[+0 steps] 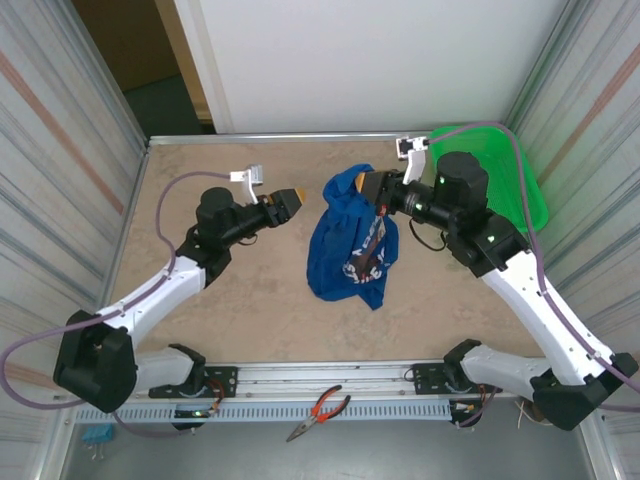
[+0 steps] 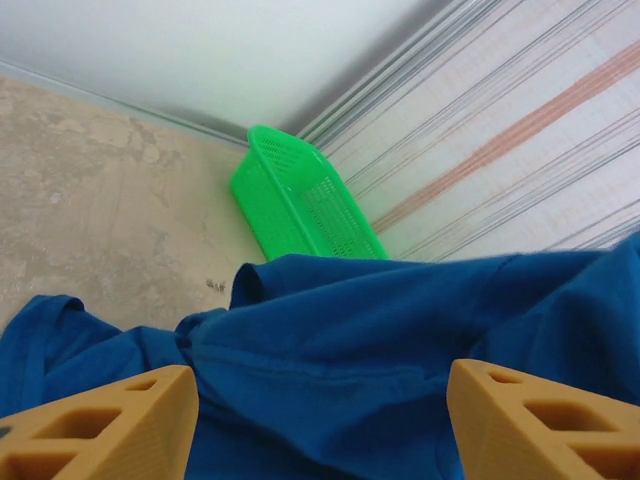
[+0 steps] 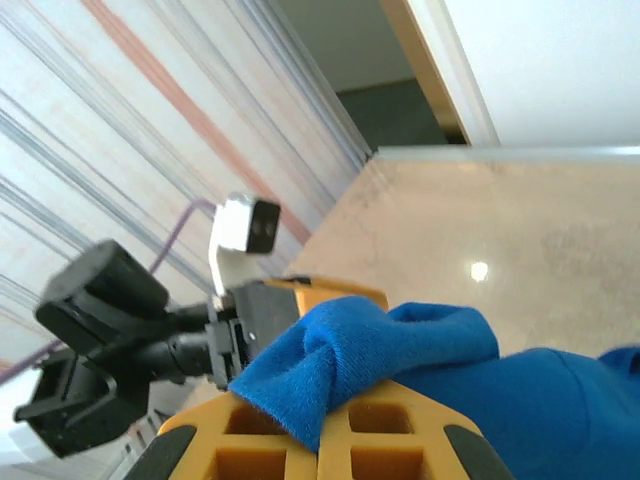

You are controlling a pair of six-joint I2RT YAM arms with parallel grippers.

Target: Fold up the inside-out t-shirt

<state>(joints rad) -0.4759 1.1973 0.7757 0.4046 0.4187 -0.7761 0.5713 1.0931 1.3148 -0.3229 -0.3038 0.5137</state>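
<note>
Jaws of the right gripper (image 1: 376,186) are clamped tight on a bunched fold of the inside-out t-shirt (image 1: 350,245), seen from the top external camera. The soft royal-blue cloth droops from the grip in a crumpled mass flecked with small white print. It reaches down to the middle of the table (image 1: 230,300), a beige, stone-mottled surface. The left gripper (image 1: 292,203), blocky and orange, sits just left of the shirt and apart from it. A green plastic mesh basket (image 1: 525,195) lies in the far right corner. Red-handled pliers (image 1: 320,408) rest on the metal rail (image 1: 300,380) at the near edge.

From the left wrist, the left gripper (image 2: 320,430) has its fingers (image 2: 100,425), hollow ribbed wedges, spread wide at the bottom corners, gripping nothing. Beyond them the t-shirt (image 2: 400,330) spreads in smooth folds with a stitched seam. The rectangular, perforated basket (image 2: 300,200) stands against a ribbed, striped wall (image 2: 520,130).

From the right wrist, the right gripper (image 3: 325,435) shows orange lattice fingers pressed together on a twisted, fuzzy knot of the t-shirt (image 3: 370,350). Past it, over the glossy table (image 3: 500,230), are the black left arm (image 3: 100,330) and its white camera housing (image 3: 245,225).
</note>
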